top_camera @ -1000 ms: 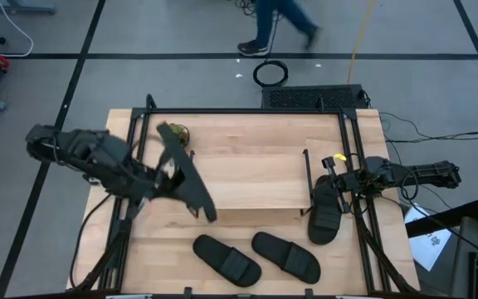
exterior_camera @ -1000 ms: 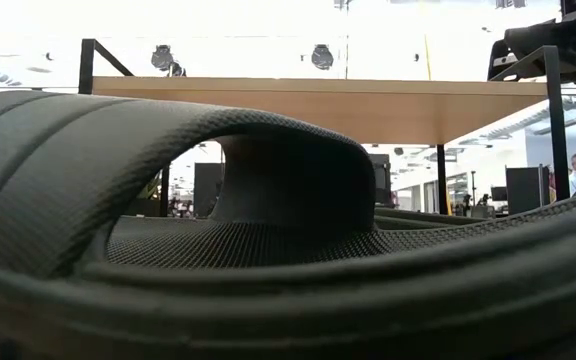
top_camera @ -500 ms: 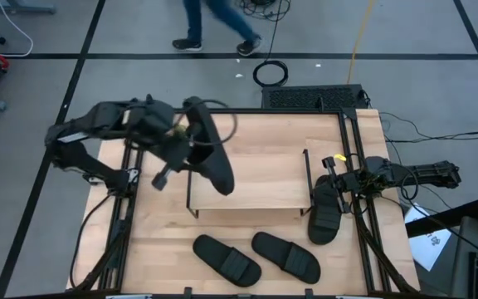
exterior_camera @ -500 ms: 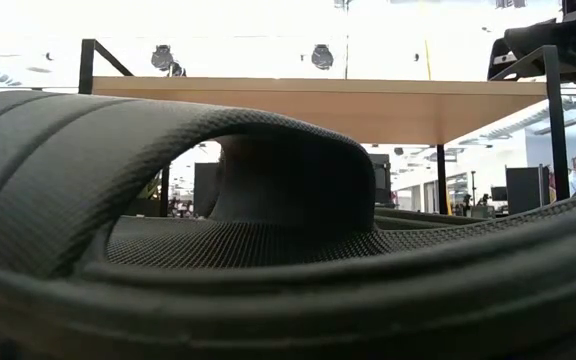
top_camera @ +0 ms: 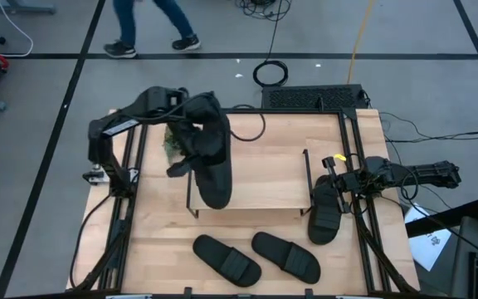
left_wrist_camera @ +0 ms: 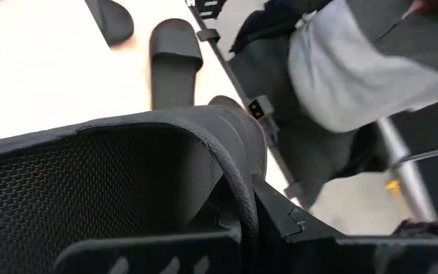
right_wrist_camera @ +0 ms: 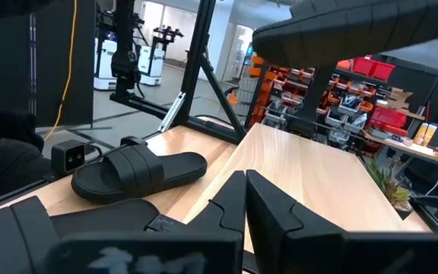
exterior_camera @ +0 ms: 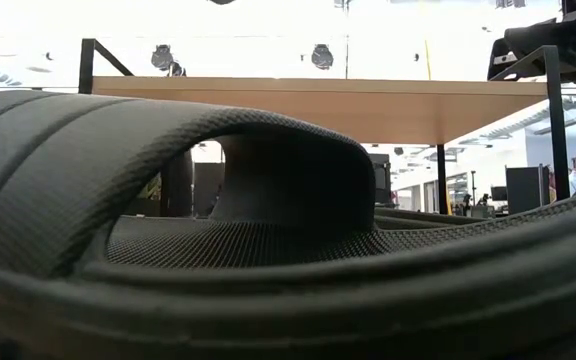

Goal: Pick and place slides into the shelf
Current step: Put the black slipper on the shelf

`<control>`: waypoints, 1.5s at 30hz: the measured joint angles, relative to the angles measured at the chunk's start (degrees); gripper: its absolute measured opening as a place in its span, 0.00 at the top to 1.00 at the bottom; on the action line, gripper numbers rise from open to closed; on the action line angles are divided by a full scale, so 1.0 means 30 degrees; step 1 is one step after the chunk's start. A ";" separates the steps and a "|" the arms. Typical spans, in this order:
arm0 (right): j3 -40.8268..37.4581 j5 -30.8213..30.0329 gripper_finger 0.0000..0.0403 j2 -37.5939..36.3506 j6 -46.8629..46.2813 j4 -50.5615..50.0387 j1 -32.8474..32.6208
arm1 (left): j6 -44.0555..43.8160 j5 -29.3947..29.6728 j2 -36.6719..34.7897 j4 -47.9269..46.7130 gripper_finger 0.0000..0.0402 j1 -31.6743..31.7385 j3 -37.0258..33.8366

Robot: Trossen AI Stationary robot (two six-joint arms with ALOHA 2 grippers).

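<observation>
The left arm is reaching in from the desk's (top_camera: 247,124) far left corner, elbow bent, with the left gripper (top_camera: 191,148) hanging over the left end of the shelf (top_camera: 260,178), its fingers pinching a black slide (top_camera: 212,158) that is lying lengthwise above the plank. The right arm is reaching in over the desk's right edge, the right gripper (top_camera: 338,184) with fingers pressed together just beside a second slide (top_camera: 324,212) at the shelf's right end. Two more slides (top_camera: 226,259) (top_camera: 285,255) are resting on the desk in front of the shelf.
</observation>
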State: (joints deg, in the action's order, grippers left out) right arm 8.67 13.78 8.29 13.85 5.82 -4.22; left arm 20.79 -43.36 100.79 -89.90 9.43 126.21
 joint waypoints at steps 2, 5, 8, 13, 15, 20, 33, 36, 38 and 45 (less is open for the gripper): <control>0.0000 0.0001 1.00 0.0000 -0.0016 0.0000 0.0004 | -0.0580 -0.0674 0.0449 -0.0021 1.00 0.0229 -0.0005; 0.0000 0.0001 1.00 0.0000 -0.0054 0.0000 0.0004 | -0.1311 -0.1704 0.1063 -0.0026 1.00 0.0573 -0.0005; 0.0000 0.0001 1.00 0.0000 -0.0505 0.0000 0.0004 | -0.2072 -0.2652 0.1808 -0.0014 1.00 0.0844 -0.0005; 0.0000 -0.0013 1.00 0.0000 -0.0295 0.0023 0.0002 | -0.1885 -0.3152 0.2837 -0.0019 1.00 0.0940 -0.0034; 0.0000 -0.0010 1.00 0.0000 -0.0249 0.0214 0.0003 | -0.1331 -0.3407 0.3112 -0.0019 1.00 0.0940 -0.0034; 0.0000 -0.0013 1.00 0.0000 -0.0266 0.1104 0.0001 | 0.0007 -0.3530 0.3242 -0.0019 1.00 0.1113 -0.1221; 0.0000 -0.0022 1.00 0.0000 -0.0148 0.1144 0.0000 | 0.1147 -0.3763 0.2311 -0.0029 1.00 0.2289 -0.5916; 0.0000 -0.0028 1.00 0.0000 0.0053 0.1144 -0.0003 | 0.1354 -0.3876 0.2289 -0.0025 1.00 0.2413 -0.6451; 0.0000 -0.0028 1.00 0.0000 0.0036 0.1139 0.0002 | 0.1668 -0.4187 0.2289 0.0059 1.00 0.2449 -0.6806; 0.0000 -0.0028 1.00 0.0000 -0.0191 0.1137 0.0004 | 0.0905 -0.4605 0.2289 0.1498 1.00 0.2175 -0.7663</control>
State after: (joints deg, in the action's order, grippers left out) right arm 8.67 13.69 8.29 13.28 9.23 -4.21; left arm 23.51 -57.18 107.66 -85.40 15.96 103.22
